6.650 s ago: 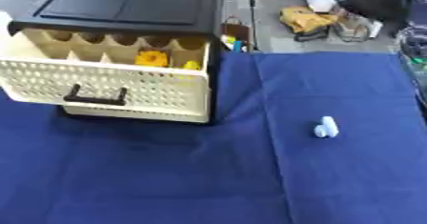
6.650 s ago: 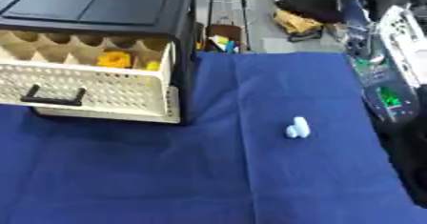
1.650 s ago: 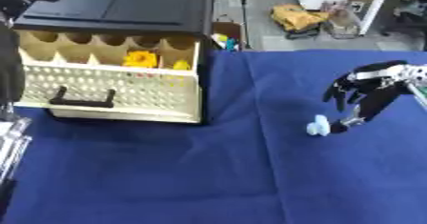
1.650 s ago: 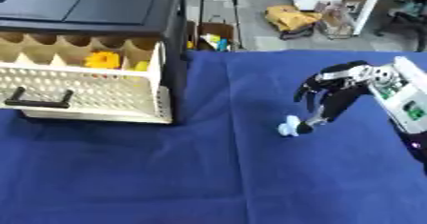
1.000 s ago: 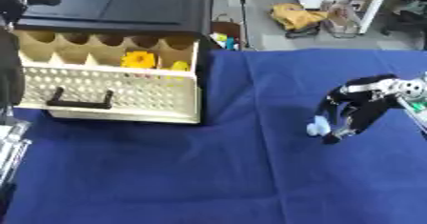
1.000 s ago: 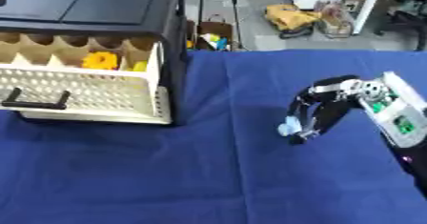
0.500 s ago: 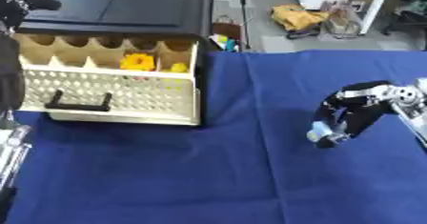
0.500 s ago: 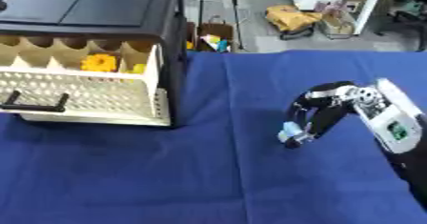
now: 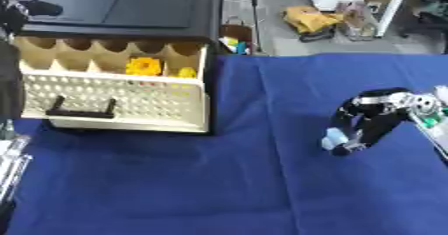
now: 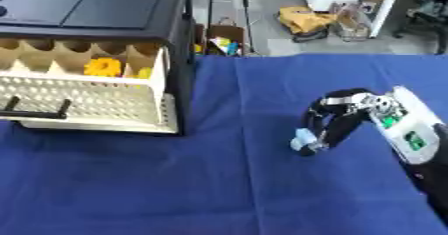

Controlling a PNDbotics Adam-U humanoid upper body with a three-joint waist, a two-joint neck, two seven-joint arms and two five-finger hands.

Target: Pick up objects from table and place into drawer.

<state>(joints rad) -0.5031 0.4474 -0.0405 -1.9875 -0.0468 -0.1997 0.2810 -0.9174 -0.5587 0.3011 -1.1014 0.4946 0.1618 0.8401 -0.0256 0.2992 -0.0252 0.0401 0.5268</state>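
Pale blue object (image 10: 303,139) pinched in right hand (image 10: 337,113), blue cloth (image 10: 227,189)

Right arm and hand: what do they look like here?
The right hand has black fingers with silver joints at the knuckles. The forearm behind it is a pale grey-white casing with a small green patch on top, turning black toward the lower corner.

Small pale-blue object (image 10: 303,138) on blue cloth; cream drawer (image 10: 87,110) open, yellow items inside.

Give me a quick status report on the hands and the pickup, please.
Right hand curled round small pale object on blue cloth. Left hand partly in view. Drawer open, yellow items inside. Path clear.
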